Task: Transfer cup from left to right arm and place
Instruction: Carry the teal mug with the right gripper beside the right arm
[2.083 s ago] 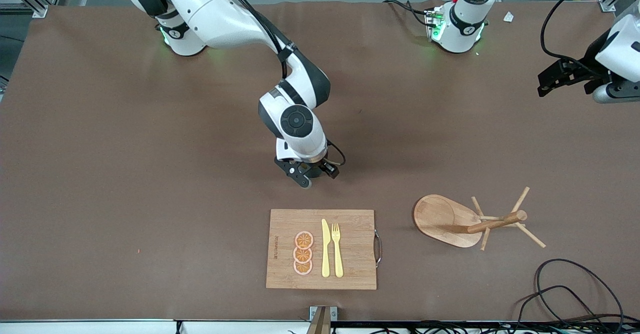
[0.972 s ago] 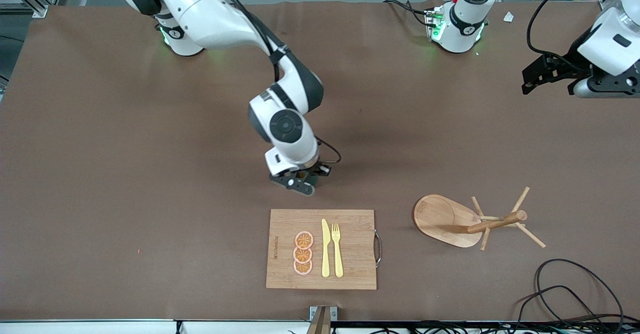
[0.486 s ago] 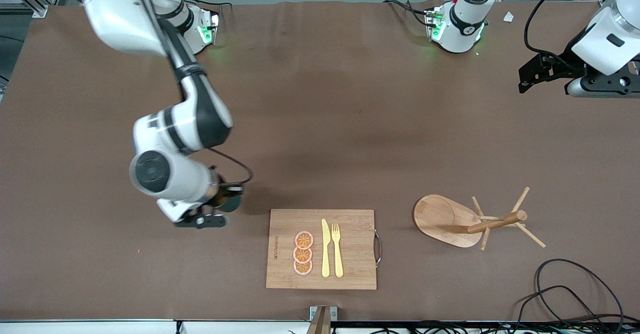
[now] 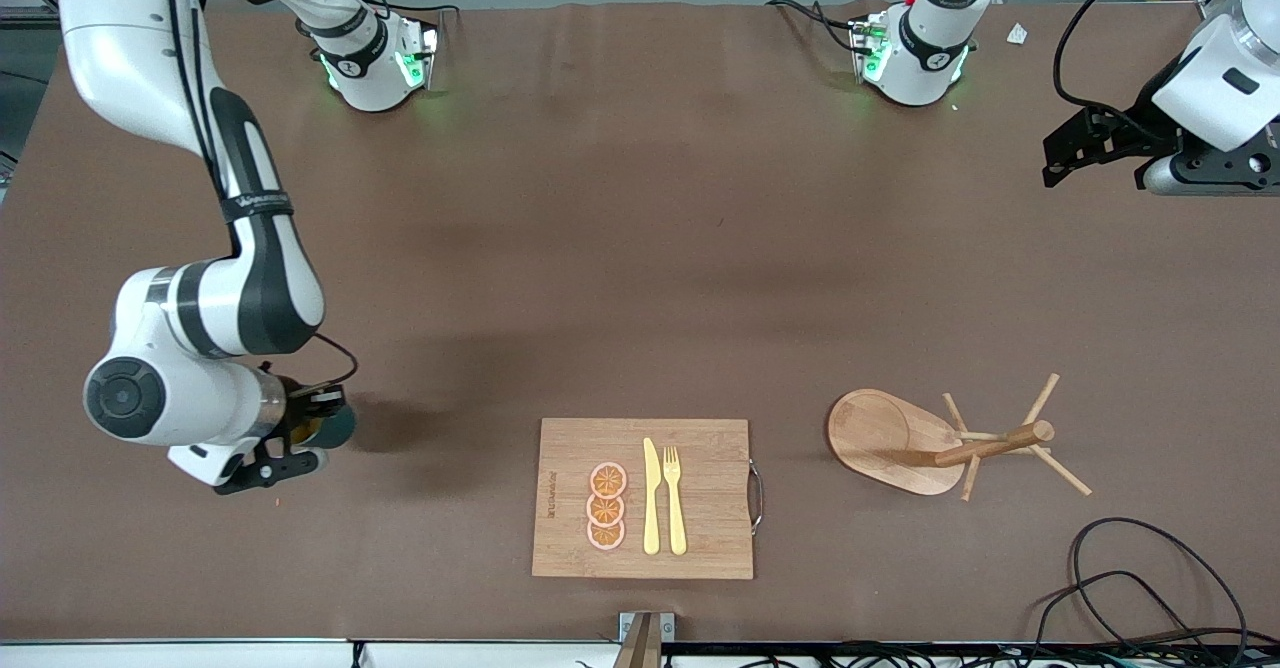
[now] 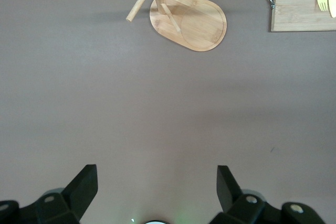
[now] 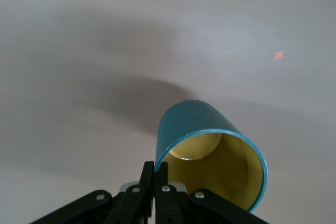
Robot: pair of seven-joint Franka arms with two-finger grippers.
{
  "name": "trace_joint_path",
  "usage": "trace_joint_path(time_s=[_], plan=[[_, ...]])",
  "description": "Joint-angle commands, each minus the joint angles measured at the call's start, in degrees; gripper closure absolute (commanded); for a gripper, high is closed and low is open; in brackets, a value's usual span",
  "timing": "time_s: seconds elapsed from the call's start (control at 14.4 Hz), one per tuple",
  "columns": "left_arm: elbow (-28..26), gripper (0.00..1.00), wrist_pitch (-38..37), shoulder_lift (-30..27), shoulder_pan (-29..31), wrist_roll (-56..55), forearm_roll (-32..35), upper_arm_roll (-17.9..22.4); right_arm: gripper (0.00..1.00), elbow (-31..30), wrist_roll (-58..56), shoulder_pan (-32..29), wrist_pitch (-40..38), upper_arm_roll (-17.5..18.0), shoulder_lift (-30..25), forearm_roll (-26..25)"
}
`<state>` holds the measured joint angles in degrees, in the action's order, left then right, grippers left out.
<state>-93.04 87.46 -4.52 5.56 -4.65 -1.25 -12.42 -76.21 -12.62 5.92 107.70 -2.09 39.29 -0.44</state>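
The cup (image 4: 336, 427) is dark teal with a tan-yellow inside and hangs tipped on its side, low over the bare table toward the right arm's end. My right gripper (image 4: 300, 440) is shut on it. In the right wrist view the two fingers (image 6: 148, 174) pinch the rim wall of the cup (image 6: 194, 121), one inside and one outside; its handle is hidden. My left gripper (image 4: 1072, 151) waits open and empty over the left arm's end of the table, its fingers (image 5: 84, 186) standing wide apart.
A wooden cutting board (image 4: 710, 493) with orange slices (image 4: 606, 506), a yellow knife and a fork lies near the front camera. A wooden peg rack (image 4: 900, 440) stands upright beside it, also in the left wrist view (image 5: 189, 22). Black cables (image 4: 1130, 568) lie at the near corner.
My right arm has swung with the cup from over the table's middle, above the board, out toward the right arm's end. The left arm has barely shifted.
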Motion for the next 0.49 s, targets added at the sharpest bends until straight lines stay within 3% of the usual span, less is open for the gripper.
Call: trace_joint_path(time_s=[0.0,0.14,0.42], plan=[[0.8,0.0,-0.6,0.0,0.0,0.9,0.1,-0.3,1.0,-10.8,-7.6,-3.7,9.2,1.3,-4.3,-2.2],[0.8,0.0,-0.6,0.0,0.0,1.0,0.1,-0.4,1.0,-14.0,-12.5,-5.9,13.6,1.3,-4.6,-2.3],[0.8,0.0,-1.1,0.0,0.2,0.9,0.0,-0.3,0.99,-14.2,-14.3,-6.5,13.7,1.3,-4.2,-2.3]])
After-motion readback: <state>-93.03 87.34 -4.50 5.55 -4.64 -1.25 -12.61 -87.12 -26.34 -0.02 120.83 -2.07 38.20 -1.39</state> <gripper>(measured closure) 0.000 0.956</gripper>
